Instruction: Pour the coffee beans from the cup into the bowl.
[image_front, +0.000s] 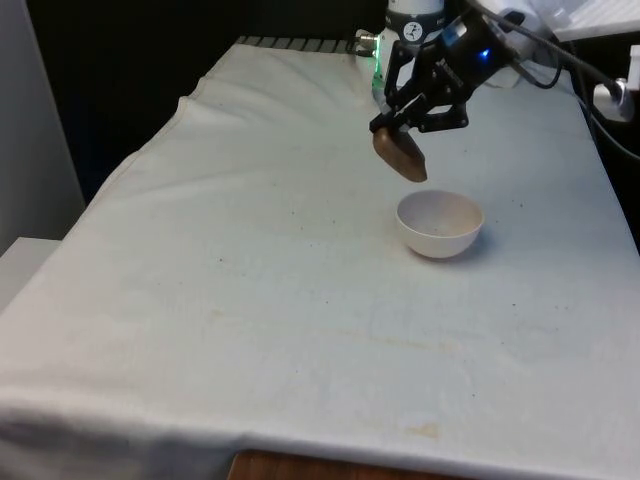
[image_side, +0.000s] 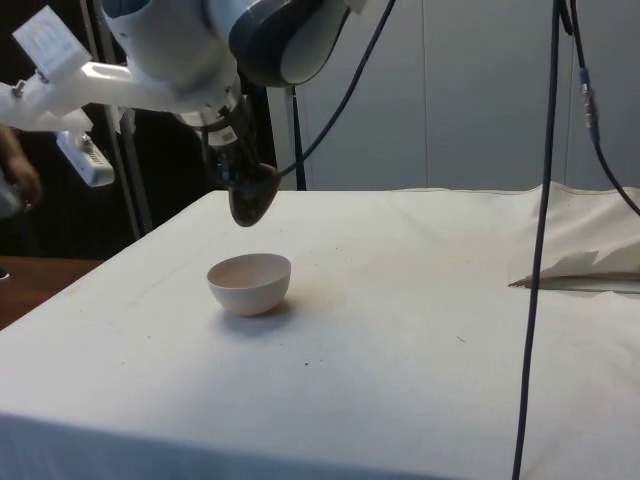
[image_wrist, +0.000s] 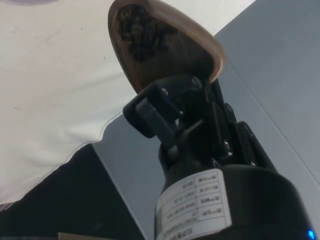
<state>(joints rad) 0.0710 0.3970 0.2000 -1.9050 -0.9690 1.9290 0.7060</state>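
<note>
Cup (image_front: 401, 153) gripped in hand (image_front: 412, 118), tilted, mouth angled down, beans (image_wrist: 141, 31) gathered near lip. Bowl (image_front: 440, 224) on worktop (image_front: 250, 280) just below, slightly off to front view's right; empty.

A brown, rounded wooden cup (image_side: 253, 195) hangs tilted in the black two-finger gripper (image_side: 238, 172), just above and slightly behind a small white round bowl (image_side: 249, 283). The bowl stands upright on the white cloth-covered tabletop (image_side: 420, 330), apart from the cup. The bowl is empty. A black cable (image_side: 540, 250) hangs down across the cloth.
</note>
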